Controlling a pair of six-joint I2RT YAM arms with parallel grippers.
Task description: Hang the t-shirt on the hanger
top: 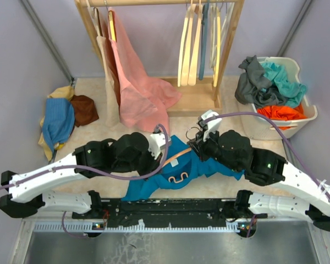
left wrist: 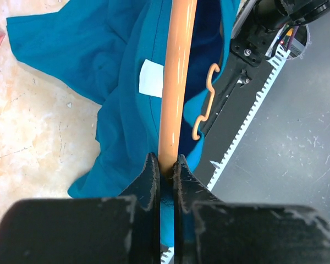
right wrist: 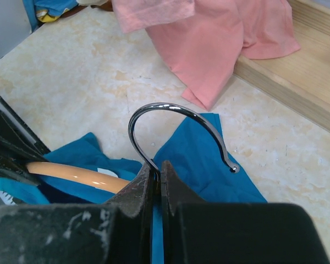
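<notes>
Left gripper [left wrist: 164,171]: both fingers [left wrist: 149,179] clamped tight on one curved arm of the light orange-tan wooden hanger [left wrist: 176,82], at the arm's near end. No gap shows beside the wood.

Right gripper [right wrist: 157,179]: pinched closed on the stem of the hanger's chrome metal hook [right wrist: 176,110], just under the curve. The hook stands upright above the fingertips, open end pointing right in the right wrist view.

The deep teal-blue t-shirt [top: 206,164] is bunched around and under the hanger, held up above the beige marbled tabletop [right wrist: 71,71]. It spreads to both sides of the hanger and sits directly below both grippers.

In the left wrist view the held arm runs over the cloth. The small white neck label [left wrist: 151,78] lies just left of the arm, touching or nearly so. The hanger's wavy zigzag lower bar [left wrist: 206,104] shows against the shirt on the arm's other side.

I cannot tell whether the arm is threaded through the neck opening or only lies on top.

Beyond the hanger, a pink garment [top: 137,88] hangs off a pale wooden clothes rack [top: 231,49] and trails onto the tabletop. It stops short of the t-shirt.
</notes>
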